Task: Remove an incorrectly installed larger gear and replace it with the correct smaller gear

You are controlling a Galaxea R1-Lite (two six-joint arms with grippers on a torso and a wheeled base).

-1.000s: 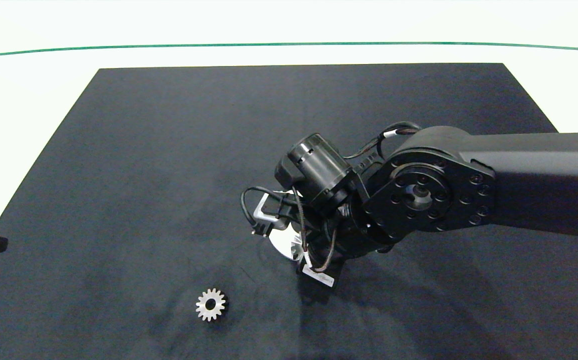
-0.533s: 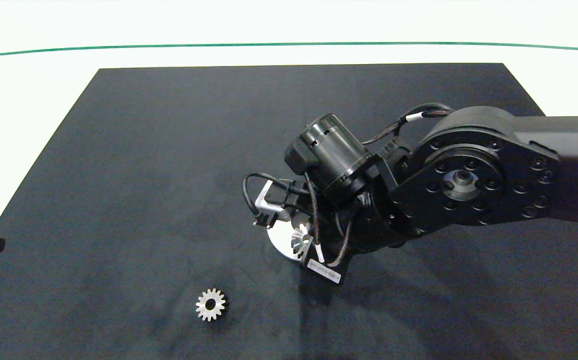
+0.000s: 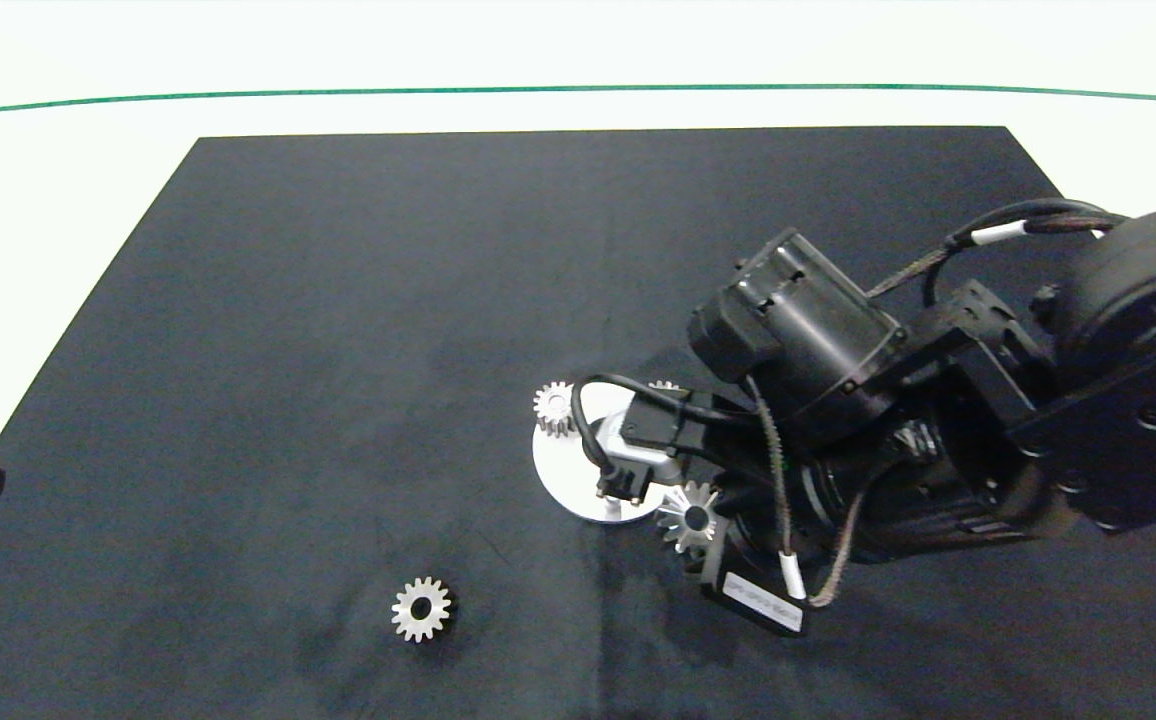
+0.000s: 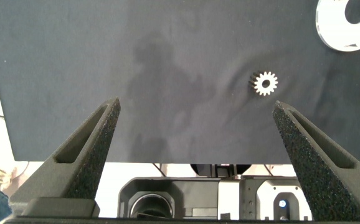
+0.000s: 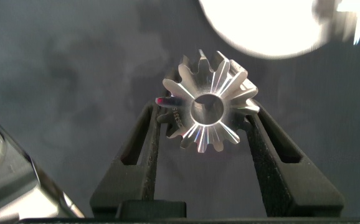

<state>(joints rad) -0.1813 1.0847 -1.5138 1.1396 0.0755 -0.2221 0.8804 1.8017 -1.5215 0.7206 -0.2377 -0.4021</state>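
Head view shows the right gripper [image 3: 695,520] carried back toward the right and near side of the black mat [image 3: 288,330], off the round silver base plate [image 3: 563,480] it was covering half a second ago. The shiny silver larger gear [image 3: 688,515], with its long pointed star-like teeth, has come away with it and now sits at the plate's near-right edge, clamped between the grey fingers. The right wrist view confirms this: the two fingers are closed snugly against opposite sides of the larger gear [image 5: 208,112], with dark mat behind it and the bright plate [image 5: 267,28] beyond.

With the arm out of the way, a small blunt-toothed silver gear [image 3: 554,407] shows on the plate's far-left rim, and another [image 3: 663,386] peeks out beside the cable.

So the removal looks done; the freed spot now needs the smaller gear [image 3: 422,608], a small silver spur gear lying alone on the mat, near and left of the plate.

The left gripper [image 4: 198,155] is parked at the mat's left edge, fingers spread wide and empty.
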